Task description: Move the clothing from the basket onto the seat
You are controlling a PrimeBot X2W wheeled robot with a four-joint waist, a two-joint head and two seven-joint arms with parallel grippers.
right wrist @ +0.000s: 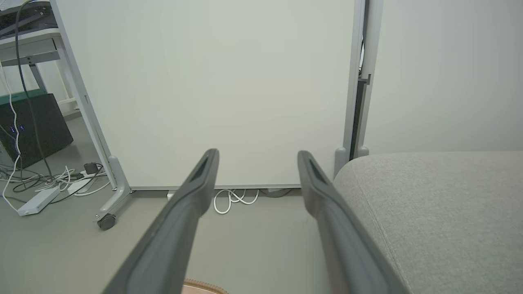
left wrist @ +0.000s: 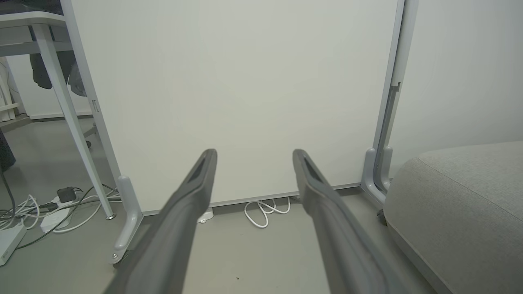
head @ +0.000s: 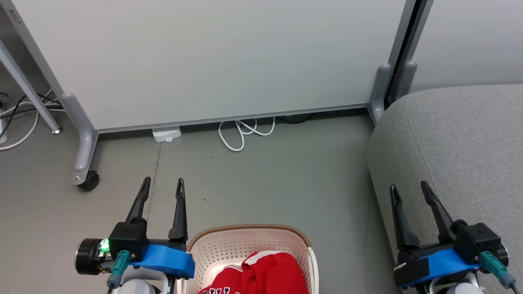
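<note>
In the head view, the crumpled red fabric clothing (head: pixel 261 273) lies in the cream perforated plastic basket (head: pixel 245 234) at bottom centre, just right of and below the nearer, wide-spread, empty left gripper (head: pixel 163 181); the equally wide, empty right gripper (head: pixel 408 185) hangs over the grey upholstered seat (head: pixel 461 143) at lower right.

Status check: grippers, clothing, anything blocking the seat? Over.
Left gripper open, empty, left of basket. Right gripper open, empty, at seat edge. Red clothing in basket. No obstacle seen between basket and seat.
</note>
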